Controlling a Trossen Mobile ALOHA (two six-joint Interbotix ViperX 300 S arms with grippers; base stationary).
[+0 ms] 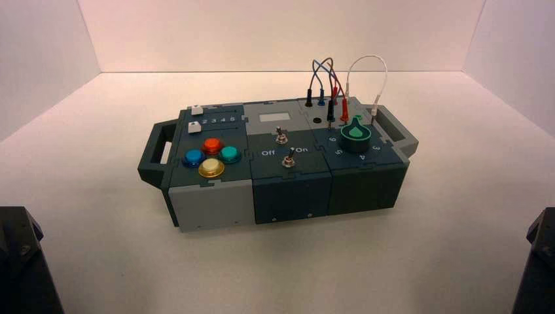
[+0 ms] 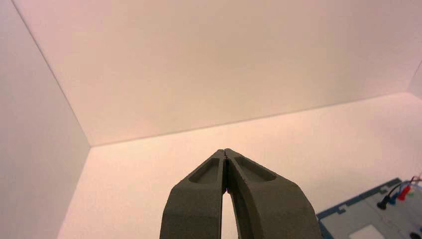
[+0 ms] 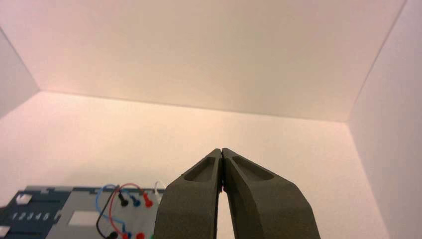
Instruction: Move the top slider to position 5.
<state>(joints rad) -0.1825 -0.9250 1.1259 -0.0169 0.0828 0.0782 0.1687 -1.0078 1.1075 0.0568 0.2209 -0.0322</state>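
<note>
The box (image 1: 216, 203) stands in the middle of the white floor. Its top slider (image 1: 196, 110) is a small white knob at the far left corner, at the left end of its track; it also shows in the right wrist view (image 3: 22, 199). The printed row of digits ends in position 5 (image 1: 232, 118), well to the right of the knob. A twin white knob (image 1: 193, 127) sits just in front. My left gripper (image 2: 226, 151) is shut on nothing, far from the box. My right gripper (image 3: 221, 149) is likewise shut and empty.
Round blue, orange, teal and yellow buttons (image 1: 211, 157) lie in front of the sliders. Two toggle switches (image 1: 284, 148), a green knob (image 1: 355, 134) and looped wires (image 1: 330, 85) fill the middle and right. Both arms (image 1: 19, 261) (image 1: 538, 258) sit parked at the near corners.
</note>
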